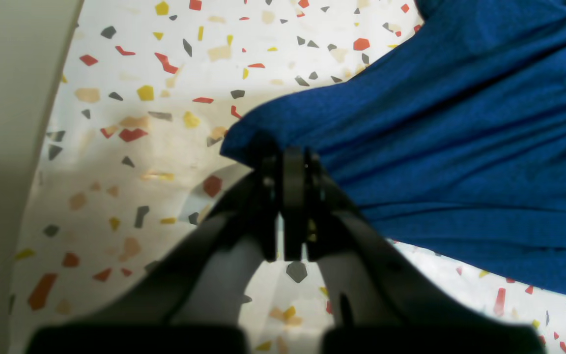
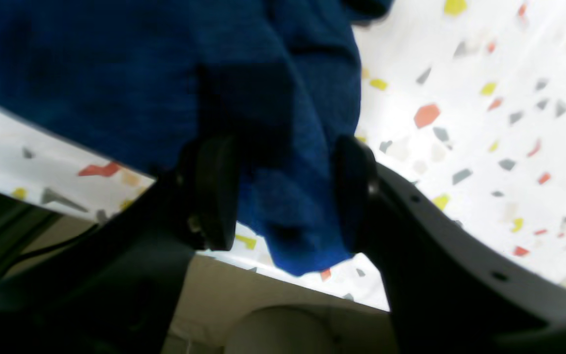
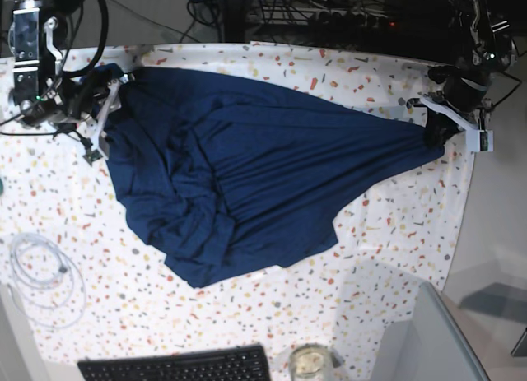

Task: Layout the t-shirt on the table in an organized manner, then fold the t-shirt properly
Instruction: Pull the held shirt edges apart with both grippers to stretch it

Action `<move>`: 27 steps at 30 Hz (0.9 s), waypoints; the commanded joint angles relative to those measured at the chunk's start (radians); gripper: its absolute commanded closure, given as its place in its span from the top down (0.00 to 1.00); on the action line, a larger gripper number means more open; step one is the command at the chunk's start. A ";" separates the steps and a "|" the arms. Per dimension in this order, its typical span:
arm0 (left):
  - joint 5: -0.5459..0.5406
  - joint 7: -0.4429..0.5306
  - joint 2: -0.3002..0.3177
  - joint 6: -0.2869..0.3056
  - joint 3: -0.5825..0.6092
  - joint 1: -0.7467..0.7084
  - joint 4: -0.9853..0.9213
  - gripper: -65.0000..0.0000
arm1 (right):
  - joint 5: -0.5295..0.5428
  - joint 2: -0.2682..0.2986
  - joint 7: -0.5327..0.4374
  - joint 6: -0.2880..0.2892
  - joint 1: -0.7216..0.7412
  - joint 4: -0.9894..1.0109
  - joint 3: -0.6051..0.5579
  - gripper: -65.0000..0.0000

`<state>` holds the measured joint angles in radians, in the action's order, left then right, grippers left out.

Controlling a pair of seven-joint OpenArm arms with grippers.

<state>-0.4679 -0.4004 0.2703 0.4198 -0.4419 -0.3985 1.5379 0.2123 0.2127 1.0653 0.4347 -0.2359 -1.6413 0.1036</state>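
The dark navy t-shirt (image 3: pixel 247 167) lies spread and wrinkled across the speckled table (image 3: pixel 395 233), pulled to a point at its right end. There my left gripper (image 3: pixel 435 134) is shut on that tip; the left wrist view shows the left gripper (image 1: pixel 290 162) pinching the corner of the t-shirt (image 1: pixel 460 147) well above the table (image 1: pixel 165 147). At the far left, my right gripper (image 3: pixel 103 93) is at the shirt's other end. In the right wrist view, the right gripper (image 2: pixel 285 196) stands open with a hanging fold of the t-shirt (image 2: pixel 116 73) between its pads (image 2: pixel 214 191), near the edge of the table (image 2: pixel 460 147).
A black keyboard (image 3: pixel 177 366) and a glass jar (image 3: pixel 309 363) sit at the front edge. A coiled white cable (image 3: pixel 41 270) lies at the front left. A grey panel (image 3: pixel 428 340) stands at the front right. Dark cables and equipment (image 3: pixel 354 15) line the back.
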 commanded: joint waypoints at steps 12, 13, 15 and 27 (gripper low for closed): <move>-0.007 0.027 0.017 0.003 -0.016 0.002 0.017 0.00 | 0.006 0.012 0.079 0.002 -0.102 -0.213 0.008 0.01; -0.007 0.027 0.019 0.003 -0.018 0.002 0.017 0.00 | 0.008 0.011 0.105 0.002 -0.118 -0.245 0.005 0.00; -0.007 0.027 0.019 0.003 -0.018 0.003 0.017 0.00 | 0.009 0.004 0.140 0.003 -0.145 -0.299 0.000 0.00; -0.005 0.027 0.017 0.003 -0.008 0.011 0.017 0.00 | 0.091 -0.003 0.154 0.002 -0.119 -0.190 0.054 0.53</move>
<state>-0.4637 -0.4004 0.2718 0.4198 -0.4450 -0.3882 1.5379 0.3084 0.1997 1.2190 0.4351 -0.3573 -1.8107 0.1455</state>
